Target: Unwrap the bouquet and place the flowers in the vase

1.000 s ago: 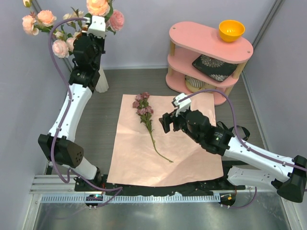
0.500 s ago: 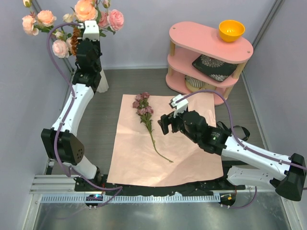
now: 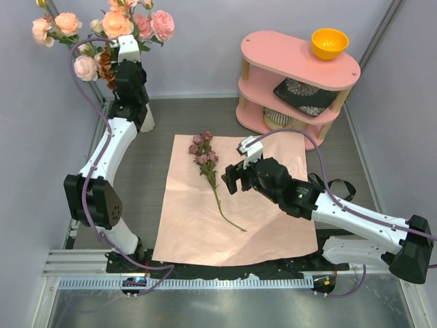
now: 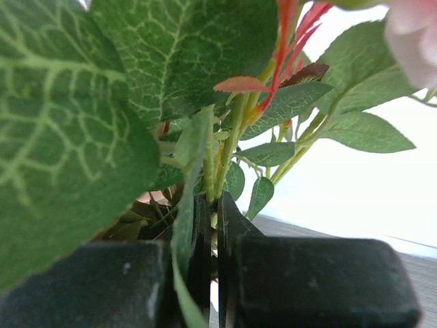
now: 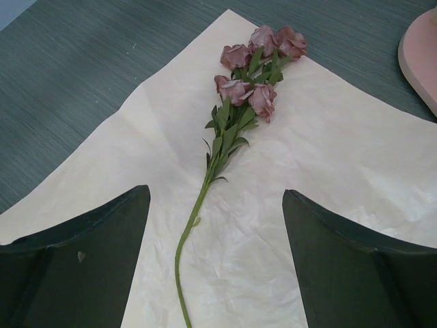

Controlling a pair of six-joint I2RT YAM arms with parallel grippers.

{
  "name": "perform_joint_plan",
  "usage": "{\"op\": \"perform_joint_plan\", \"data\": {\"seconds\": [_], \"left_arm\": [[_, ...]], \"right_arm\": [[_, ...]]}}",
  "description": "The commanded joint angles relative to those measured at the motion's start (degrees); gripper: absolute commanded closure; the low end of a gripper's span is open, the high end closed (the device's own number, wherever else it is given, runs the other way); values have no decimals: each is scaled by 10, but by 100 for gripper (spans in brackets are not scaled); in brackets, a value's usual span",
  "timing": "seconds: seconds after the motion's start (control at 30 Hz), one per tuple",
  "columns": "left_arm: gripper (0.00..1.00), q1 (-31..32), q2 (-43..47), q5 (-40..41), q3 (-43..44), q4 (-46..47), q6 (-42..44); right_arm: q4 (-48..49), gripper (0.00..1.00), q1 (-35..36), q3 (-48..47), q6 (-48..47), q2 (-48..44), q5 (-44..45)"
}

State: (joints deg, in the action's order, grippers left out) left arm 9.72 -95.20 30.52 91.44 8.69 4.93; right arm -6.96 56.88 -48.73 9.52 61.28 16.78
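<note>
My left gripper (image 3: 120,39) is raised at the back left, shut on green stems (image 4: 213,164) of the pink and peach flowers (image 3: 116,24). Leaves fill the left wrist view around the closed fingers (image 4: 233,225). The white vase (image 3: 146,119) stands below, mostly hidden behind that arm. The bouquet's pink paper wrap (image 3: 259,225) lies flat on the table. One mauve-headed flower stem (image 3: 209,167) lies on it, also shown in the right wrist view (image 5: 232,130). My right gripper (image 3: 231,179) hangs open just right of that stem.
A pink three-tier shelf (image 3: 273,55) stands at the back right, with an orange bowl (image 3: 329,42) on top and a patterned black plate (image 3: 304,96) on its middle tier. A black strip (image 3: 287,263) lies along the paper's near edge. Grey walls close in on both sides.
The left arm has come down a little with the bunch of flowers. The right gripper has slid a little left toward the stem on the paper.
</note>
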Motion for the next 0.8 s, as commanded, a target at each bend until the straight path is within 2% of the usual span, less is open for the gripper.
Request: {"op": "perform_joint_plan", "data": {"seconds": [0.0,0.1,0.2,0.27,0.3,0.33,0.43,0.53,0.77], "left_arm": [[100,-9,-5,36,-18,-11,-39],[99,-9,0,42,-32,-8,-47],[92,-8,5,42,-35,-21,-61],[81,-8,10,40,-30,-37,-67],[76,-8,14,38,-23,-59,-69],[56,-8,18,34,-20,-70,-77],[31,-8,43,7,1,-135,-98],[20,-8,79,-26,7,-171,-131],[14,-8,133,-120,23,-273,-195]], "right_arm": [[21,16,-1,-6,10,7,-9],[23,16,-1,-6,14,10,-13],[24,16,0,-6,15,12,-17],[23,16,-1,-6,16,12,-18],[22,16,-1,-5,16,12,-18],[23,16,-2,-4,17,12,-19],[24,16,-1,-2,19,13,-22],[28,16,-1,-2,22,17,-28],[23,16,-1,-18,29,52,-46]]}}
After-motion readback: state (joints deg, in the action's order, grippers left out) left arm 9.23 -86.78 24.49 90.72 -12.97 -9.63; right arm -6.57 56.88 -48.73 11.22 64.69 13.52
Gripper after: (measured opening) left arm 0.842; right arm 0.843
